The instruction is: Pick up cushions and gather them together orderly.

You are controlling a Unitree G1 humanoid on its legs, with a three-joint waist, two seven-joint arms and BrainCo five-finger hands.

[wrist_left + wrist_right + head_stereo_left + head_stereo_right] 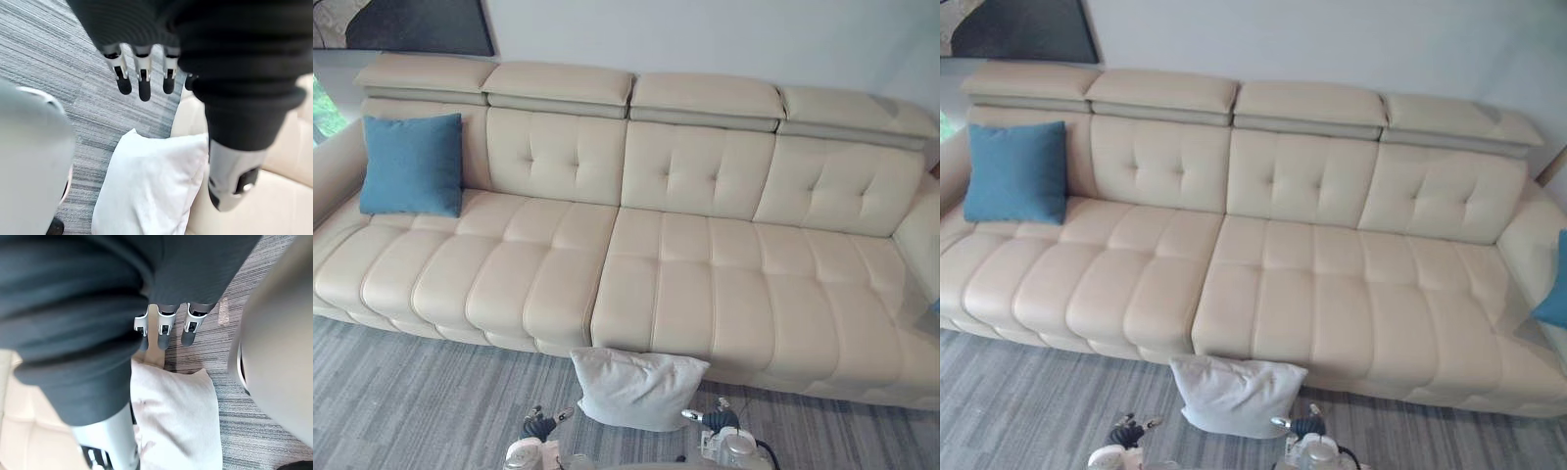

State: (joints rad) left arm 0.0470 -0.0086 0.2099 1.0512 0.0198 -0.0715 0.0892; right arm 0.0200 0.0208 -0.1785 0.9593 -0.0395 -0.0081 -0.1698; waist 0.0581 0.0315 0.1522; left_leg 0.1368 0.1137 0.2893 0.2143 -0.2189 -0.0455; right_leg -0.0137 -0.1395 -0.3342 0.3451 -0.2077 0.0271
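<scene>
Left eye view took in three cushions. The largest, a square blue cushion (411,164) of matte woven cloth, stood upright at 10 o'clock against the backrest, in the seat's far left corner. A white cushion (634,387), soft, creased and a little slumped with pointed corners, sat at 6 o'clock on the floor, leaning on the sofa's front edge. In the right eye view the edge of a second blue cushion (1555,284) showed at 3 o'clock by the right armrest; the frame cut off the rest of it.

The sofa (705,284) was long and cream, in smooth leather with a slight sheen; its seat was quilted into plump rounded panels, its back was button-tufted, and four flat headrests ran along the top. Grey carpet (411,401) with fine stripes covered the floor in front. A dark picture (421,24) hung on the pale wall at 11 o'clock.

Both hands hung low beside the white cushion, one at its 7 o'clock and one at its 5 o'clock. The left hand (143,85) had its fingers straight and loosely apart, thumb out to the side, holding nothing, with the cushion lying past the fingertips and clear of them. The right hand (164,335) was the same: fingers straight, thumb apart, empty, beside the cushion's lower right corner.
</scene>
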